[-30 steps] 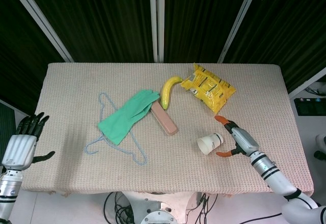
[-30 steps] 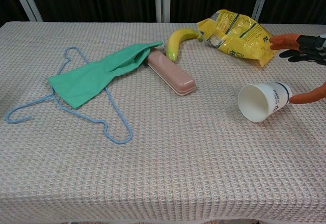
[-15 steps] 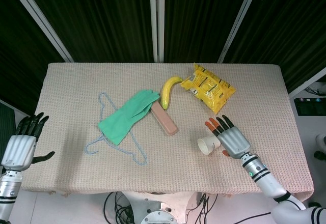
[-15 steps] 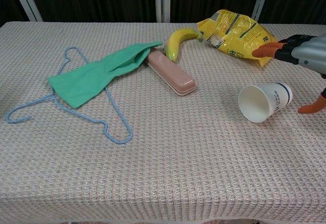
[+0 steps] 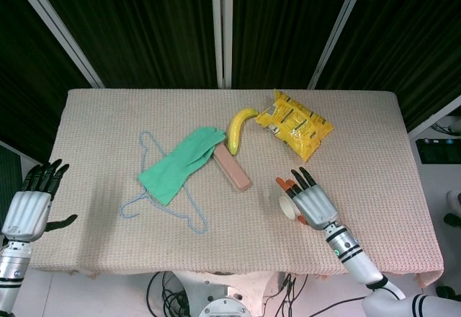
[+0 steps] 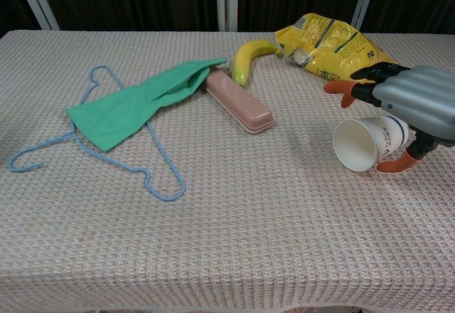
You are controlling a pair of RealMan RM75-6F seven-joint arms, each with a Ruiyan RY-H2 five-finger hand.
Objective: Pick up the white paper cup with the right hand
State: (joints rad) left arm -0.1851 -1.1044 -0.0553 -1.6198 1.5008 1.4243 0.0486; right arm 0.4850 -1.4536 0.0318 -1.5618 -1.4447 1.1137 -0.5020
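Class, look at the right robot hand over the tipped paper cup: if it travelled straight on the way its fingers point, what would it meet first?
Probably the yellow snack bag. The right robot hand points up-left over the white paper cup, towards that bag; depth is unclear, so it might pass above it.

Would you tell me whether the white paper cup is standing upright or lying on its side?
On its side: the white paper cup lies on the table with its open mouth facing sideways, empty inside.

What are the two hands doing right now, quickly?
Left hand: open, holding nothing, beside the table.
Right hand: open, fingers spread over the white paper cup, thumb under it; not gripping yet.
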